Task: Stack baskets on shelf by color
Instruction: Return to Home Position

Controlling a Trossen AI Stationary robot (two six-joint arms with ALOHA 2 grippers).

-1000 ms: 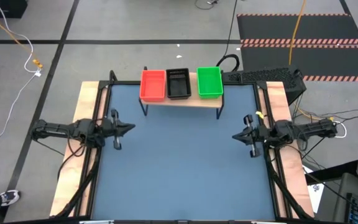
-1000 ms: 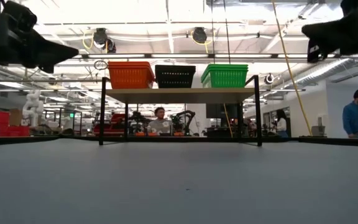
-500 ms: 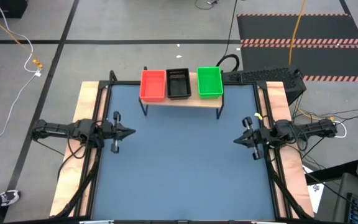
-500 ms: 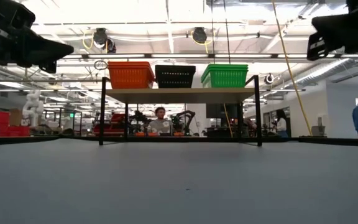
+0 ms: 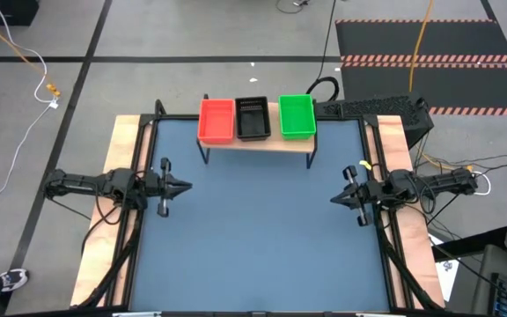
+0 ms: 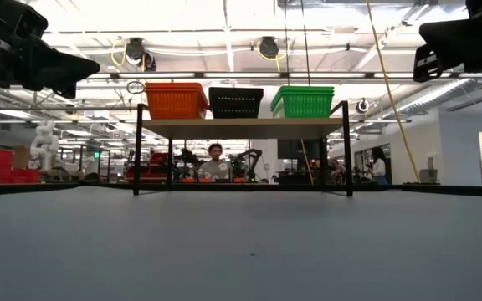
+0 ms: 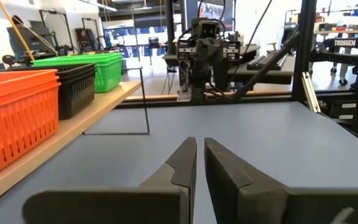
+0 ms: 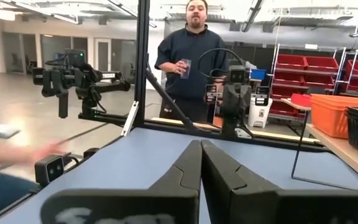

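Three piles of baskets stand side by side on the light-wood shelf at the table's far edge: red on the left, black in the middle, green on the right. The low view shows red, black and green on the plank. In the left wrist view the red and green ones show layered rims. My left gripper hovers shut by the table's left edge. My right gripper hovers shut by the right edge. Neither holds anything.
The blue table top stretches between the two arms and in front of the shelf's thin black legs. A person holding a cup stands beyond the table's left side. More people show in the room behind the shelf.
My right gripper has drifted a little toward the table's near edge, then held still. My left gripper has shifted slightly toward the near edge. The baskets have stayed in place on the shelf.
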